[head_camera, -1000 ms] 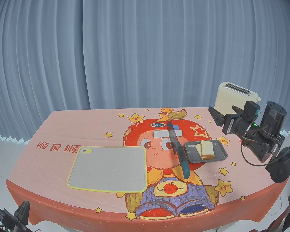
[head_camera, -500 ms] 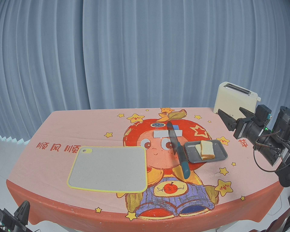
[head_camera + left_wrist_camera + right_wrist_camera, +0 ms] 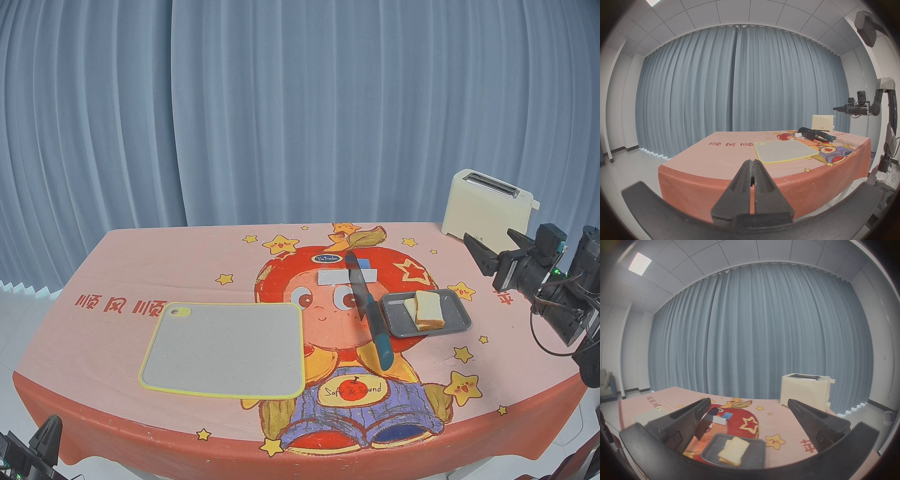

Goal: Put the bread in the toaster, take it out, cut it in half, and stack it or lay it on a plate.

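Grey metal forms the small tray (image 3: 459, 324) right of centre in the head view, and on it lie two pale pieces of bread (image 3: 428, 309), one stacked partly over the other. Just left of the tray, and right up against it, a knife (image 3: 370, 309) lies on the pink cartoon-print tablecloth (image 3: 125, 275), its teal handle toward the lower edge of the frame and its dark blade crossing a small white and blue block (image 3: 331, 277). A grey cutting board (image 3: 225, 350) with a yellow-green rim lies flat at lower left of centre, well apart from the knife. The cream toaster (image 3: 487, 203) stands upright at the upper right, at the table's far corner before the blue curtain (image 3: 281, 112). The right gripper (image 3: 487, 234) hangs in the air at the right edge of the frame, in front of the toaster and above the level of the tray, its fingers (image 3: 815, 422) spread wide with nothing between them. The left gripper (image 3: 752, 162) sits low at the lower left corner of the head view, off the near edge of the table, its two fingers pressed together on nothing.
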Robot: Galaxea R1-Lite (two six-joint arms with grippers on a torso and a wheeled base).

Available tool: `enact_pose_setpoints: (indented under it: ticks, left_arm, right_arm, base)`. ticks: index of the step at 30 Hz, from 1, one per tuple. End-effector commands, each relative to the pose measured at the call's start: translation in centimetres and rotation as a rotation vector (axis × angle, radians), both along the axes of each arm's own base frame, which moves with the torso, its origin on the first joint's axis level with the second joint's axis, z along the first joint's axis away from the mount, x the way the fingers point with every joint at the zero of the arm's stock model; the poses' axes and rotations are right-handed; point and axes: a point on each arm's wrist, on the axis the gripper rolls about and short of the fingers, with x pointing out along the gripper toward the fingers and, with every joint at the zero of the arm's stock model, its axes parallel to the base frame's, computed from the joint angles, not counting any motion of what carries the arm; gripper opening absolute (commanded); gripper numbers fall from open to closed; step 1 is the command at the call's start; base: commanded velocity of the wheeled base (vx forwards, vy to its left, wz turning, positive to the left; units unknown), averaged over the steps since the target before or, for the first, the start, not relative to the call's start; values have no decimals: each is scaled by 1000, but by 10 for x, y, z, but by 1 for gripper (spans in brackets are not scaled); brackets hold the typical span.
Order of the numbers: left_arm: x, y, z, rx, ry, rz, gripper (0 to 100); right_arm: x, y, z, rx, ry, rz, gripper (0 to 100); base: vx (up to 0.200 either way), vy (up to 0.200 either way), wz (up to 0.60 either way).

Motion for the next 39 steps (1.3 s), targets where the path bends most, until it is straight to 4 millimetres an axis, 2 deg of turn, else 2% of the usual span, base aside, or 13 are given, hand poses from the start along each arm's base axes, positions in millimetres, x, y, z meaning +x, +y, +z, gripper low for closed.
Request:
enact_pose_setpoints:
  ticks: [1, 6, 13, 39]
  left_arm:
    - [1, 0, -5, 2, 20, 0, 0]
    - [1, 0, -5, 2, 20, 0, 0]
    - [1, 0, -5, 1, 18, 0, 0]
    - [1, 0, -5, 2, 20, 0, 0]
  right_arm:
    - [6, -17, 2, -9, -11, -62, 100]
    - [10, -26, 3, -9, -14, -102, 100]
    - [9, -27, 1, -10, -8, -105, 100]
    - [4, -19, -2, -36, 2, -77, 100]
  base:
    - [0, 0, 0]
    - [0, 0, 0]
    - [0, 0, 0]
    - [0, 0, 0]
